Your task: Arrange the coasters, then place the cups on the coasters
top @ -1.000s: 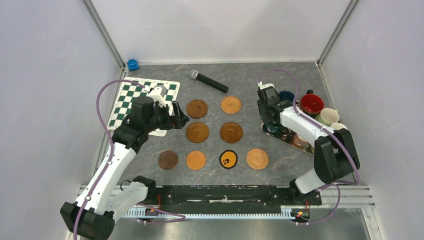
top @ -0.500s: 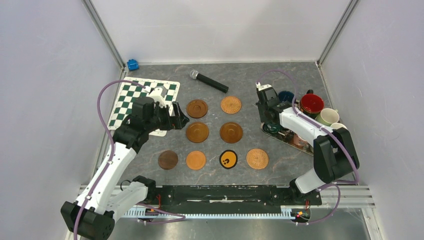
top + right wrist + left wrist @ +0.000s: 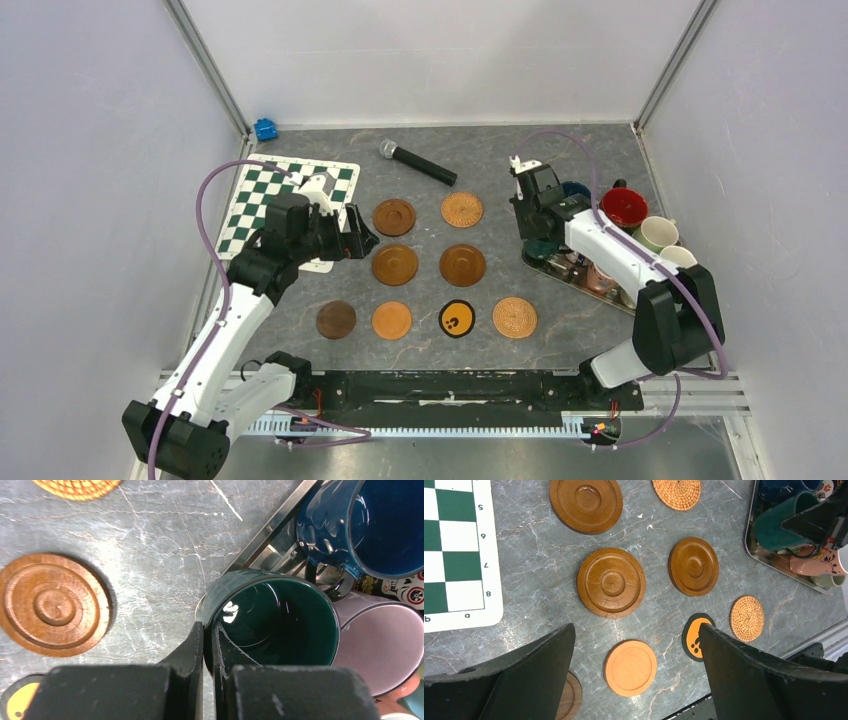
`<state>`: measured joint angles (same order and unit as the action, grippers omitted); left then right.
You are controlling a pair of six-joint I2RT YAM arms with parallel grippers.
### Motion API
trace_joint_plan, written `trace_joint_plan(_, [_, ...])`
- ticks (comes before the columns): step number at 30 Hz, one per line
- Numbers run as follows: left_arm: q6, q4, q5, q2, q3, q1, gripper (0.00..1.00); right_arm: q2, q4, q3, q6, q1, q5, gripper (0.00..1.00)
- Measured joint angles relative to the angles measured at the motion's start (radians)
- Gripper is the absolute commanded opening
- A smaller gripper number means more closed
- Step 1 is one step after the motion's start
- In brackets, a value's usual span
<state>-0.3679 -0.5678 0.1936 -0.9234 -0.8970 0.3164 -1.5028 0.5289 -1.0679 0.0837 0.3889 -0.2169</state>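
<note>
The green-and-white chequered mat (image 3: 250, 205) lies at the left edge of the grey marbled surface (image 3: 590, 150), with its right border under the left arm (image 3: 235, 310). The left jaws are released, spread wide and holding nothing, above the bare strip between the mat and the coasters.

The eight round coasters sit apart from one another in three rows, with open gaps all round.
- **Back row:** a grooved brown wooden coaster (image 3: 394, 216) and a woven tan coaster (image 3: 461, 209).
- **Middle row:** a second grooved wooden coaster (image 3: 395, 264) and a third grooved wooden coaster (image 3: 462, 265).
- **Front row:** a dark brown coaster (image 3: 336, 319), a plain orange coaster (image 3: 392, 320), a black coaster with a yellow mark (image 3: 457, 319) and a second woven tan coaster (image 3: 514, 316).

A black microphone (image 3: 417, 162) lies behind the coasters.

On the right, the right jaws are clenched on the rim of the dark green mug (image 3: 280, 625), one finger inside the wall and one outside. That mug is at the left corner of the metal tray (image 3: 270, 530), tight beside the dark blue mug (image 3: 370, 525). The red-inside mug (image 3: 623, 207) and the other cups crowd the tray near the right wall. White walls (image 3: 450, 60) close the left, back and right sides.
</note>
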Motion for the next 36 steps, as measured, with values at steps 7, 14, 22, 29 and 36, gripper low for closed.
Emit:
trace_joint_plan(7, [0.000,-0.003,-0.005,0.000,0.001,0.000,1.00,0.051,0.026,-0.050,0.002,0.022,0.042,0.00])
trace_joint_plan(14, [-0.001,-0.010,-0.016,-0.001,0.001,0.000,1.00,0.099,0.037,-0.076,-0.006,0.085,0.064,0.00])
trace_joint_plan(22, [-0.018,-0.033,0.002,-0.024,0.000,0.000,1.00,0.231,-0.066,-0.019,-0.044,0.234,0.134,0.00])
trace_joint_plan(29, [-0.087,-0.019,0.102,-0.029,-0.016,0.000,0.94,0.320,-0.216,0.093,-0.100,0.396,0.196,0.00])
trace_joint_plan(36, [-0.131,-0.043,0.079,-0.055,-0.066,0.000,0.92,0.292,-0.305,0.112,-0.201,0.629,0.189,0.00])
